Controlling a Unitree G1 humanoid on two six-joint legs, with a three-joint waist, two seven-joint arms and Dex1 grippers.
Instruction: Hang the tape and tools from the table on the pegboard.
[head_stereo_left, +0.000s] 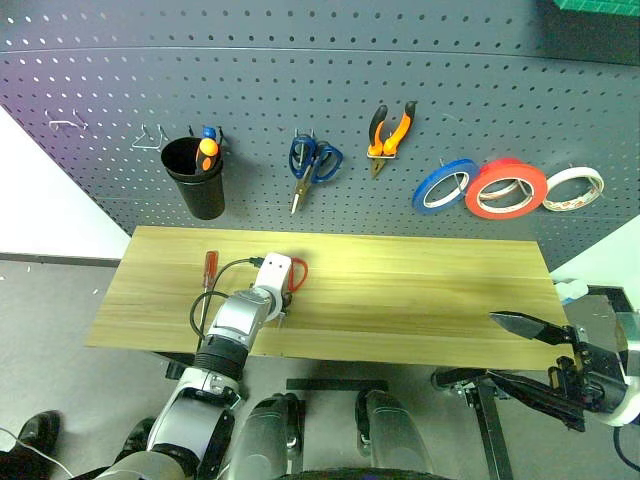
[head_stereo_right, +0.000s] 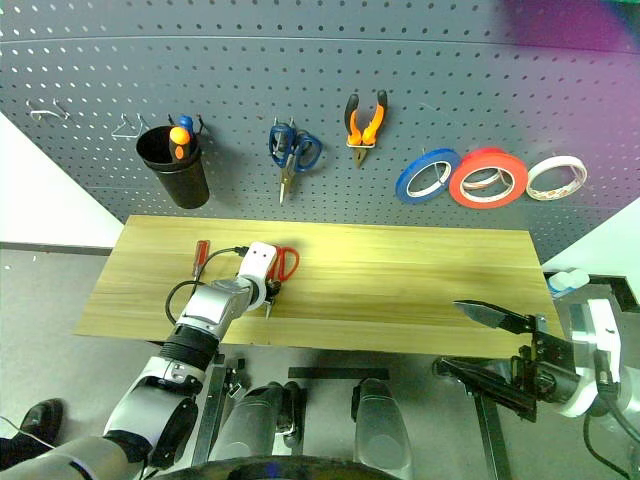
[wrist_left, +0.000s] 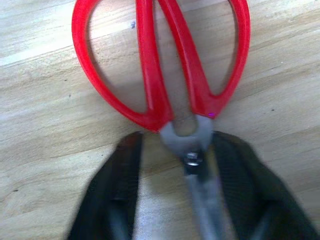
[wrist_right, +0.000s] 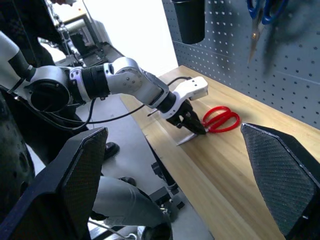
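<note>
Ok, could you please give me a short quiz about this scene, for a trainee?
1. True or false: the pliers lie on the table.
2. Which tool is the left hand at? A: the screwdriver. B: the red-handled scissors. C: the blue-handled scissors.
3. Fill in: the right hand is ___ and holds nothing.

Key:
1. False. They hang on the pegboard.
2. B.
3. Open.
</note>
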